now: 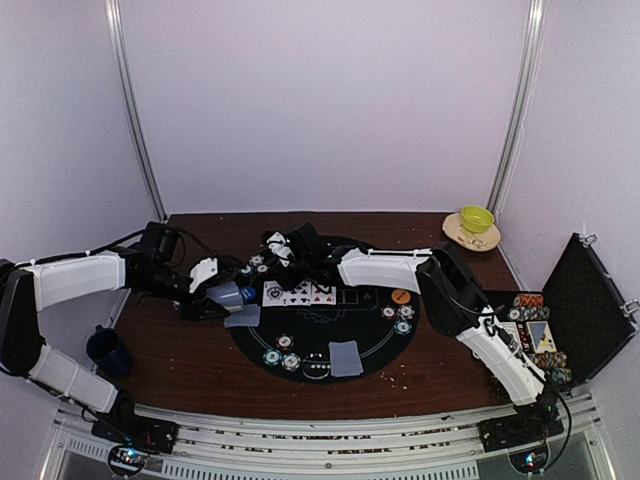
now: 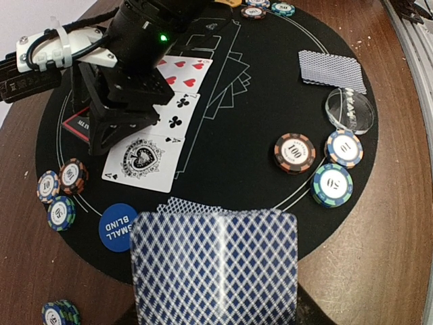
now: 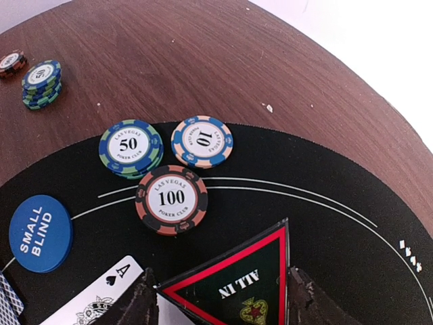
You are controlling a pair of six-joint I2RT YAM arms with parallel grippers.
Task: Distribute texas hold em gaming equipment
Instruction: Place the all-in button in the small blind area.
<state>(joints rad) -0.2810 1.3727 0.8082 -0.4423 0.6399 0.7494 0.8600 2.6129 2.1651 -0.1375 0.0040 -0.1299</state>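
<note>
Deck [image 2: 215, 267] and triangle marker [image 3: 237, 281] held over black mat [image 3: 325, 230]

The left gripper [image 1: 232, 296] is clamped on the blue-backed deck at the mat's left edge. The right gripper [image 3: 220, 301] grasps the red-edged ALL IN triangle marker over the mat's far-left part, beside the face-up cards [image 2: 166, 128] and near the 100 chip [image 3: 171, 199] and the SMALL BLIND button [image 3: 40, 233].

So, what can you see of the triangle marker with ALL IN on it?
The triangle marker is flat and dark, with a red border, white ALL IN lettering and a red emblem. It sits between the right gripper's fingers, its sides touching both, over the black mat, beside the ace of spades.
</note>
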